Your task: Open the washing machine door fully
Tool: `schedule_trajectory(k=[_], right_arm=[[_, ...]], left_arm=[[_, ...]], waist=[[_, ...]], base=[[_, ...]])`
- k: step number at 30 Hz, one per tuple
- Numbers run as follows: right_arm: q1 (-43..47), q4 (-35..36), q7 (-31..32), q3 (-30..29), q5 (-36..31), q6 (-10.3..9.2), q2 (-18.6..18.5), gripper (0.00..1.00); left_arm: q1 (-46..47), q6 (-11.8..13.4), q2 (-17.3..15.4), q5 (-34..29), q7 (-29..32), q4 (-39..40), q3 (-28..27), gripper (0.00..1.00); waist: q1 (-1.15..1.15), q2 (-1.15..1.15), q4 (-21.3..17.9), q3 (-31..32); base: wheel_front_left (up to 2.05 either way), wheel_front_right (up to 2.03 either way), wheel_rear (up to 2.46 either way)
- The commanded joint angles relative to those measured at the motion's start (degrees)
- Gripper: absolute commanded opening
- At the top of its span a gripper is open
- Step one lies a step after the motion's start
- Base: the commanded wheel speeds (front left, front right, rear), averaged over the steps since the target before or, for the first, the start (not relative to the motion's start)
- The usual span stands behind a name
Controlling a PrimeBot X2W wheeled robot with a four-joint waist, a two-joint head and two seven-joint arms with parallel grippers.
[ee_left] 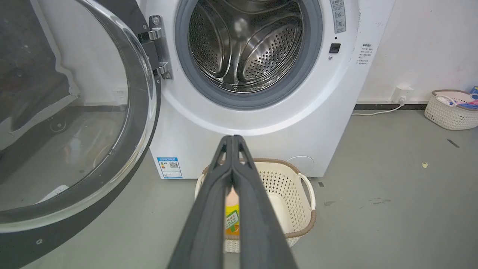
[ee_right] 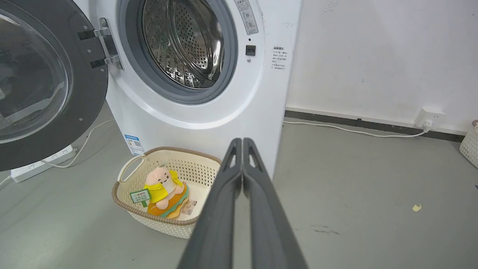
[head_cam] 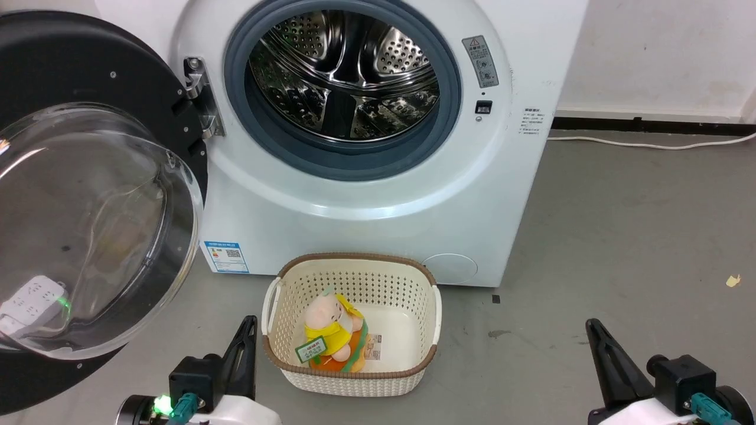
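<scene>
My left gripper [ee_left: 232,139] and right gripper [ee_right: 242,140] are both pressed together, empty. The washing machine door [head_cam: 88,224] stands swung wide, up-left of my left gripper, clear of it. A careless leftward sweep could knock it.

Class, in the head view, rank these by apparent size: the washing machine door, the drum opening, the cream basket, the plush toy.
1. washing machine door, though it is nearest the camera, which inflates it
2. drum opening, cut by the top edge
3. cream basket
4. plush toy
</scene>
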State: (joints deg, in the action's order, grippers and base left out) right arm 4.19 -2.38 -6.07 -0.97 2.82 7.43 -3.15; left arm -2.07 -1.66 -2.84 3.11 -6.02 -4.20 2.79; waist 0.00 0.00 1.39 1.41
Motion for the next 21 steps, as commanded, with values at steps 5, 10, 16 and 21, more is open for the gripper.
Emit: schedule_trajectory(k=[5, 10, 16, 21], right_arm=[[-1.4, 0.6, 0.8, 0.2, -0.7, 0.04, 0.2, 0.00], [-1.7, 0.8, 1.4, 0.3, -0.9, 0.04, 0.2, 0.00], [-2.2, 1.1, 2.3, 0.4, -1.3, 0.04, 0.2, 0.00], [-2.6, 1.4, 3.1, 0.5, -1.6, 0.04, 0.2, 0.00]], left_arm=[[0.9, 0.4, 0.0, -0.5, 0.8, 0.6, -0.5, 0.00], [1.0, 0.6, 0.0, -0.8, 1.3, 1.0, -0.7, 0.00], [1.2, 0.8, 0.0, -1.3, 2.3, 1.7, -1.2, 0.00], [1.4, 1.0, 0.0, -1.7, 3.1, 2.2, -1.5, 0.00]], waist=[[0.00, 0.00, -0.1, -0.1], [0.00, 0.00, -0.3, -0.3], [0.00, 0.00, -0.5, -0.5], [0.00, 0.00, -0.7, -0.7]], base=[[0.00, 0.00, 0.00], [0.00, 0.00, 0.00], [0.00, 0.00, 0.00], [0.00, 0.00, 0.00]])
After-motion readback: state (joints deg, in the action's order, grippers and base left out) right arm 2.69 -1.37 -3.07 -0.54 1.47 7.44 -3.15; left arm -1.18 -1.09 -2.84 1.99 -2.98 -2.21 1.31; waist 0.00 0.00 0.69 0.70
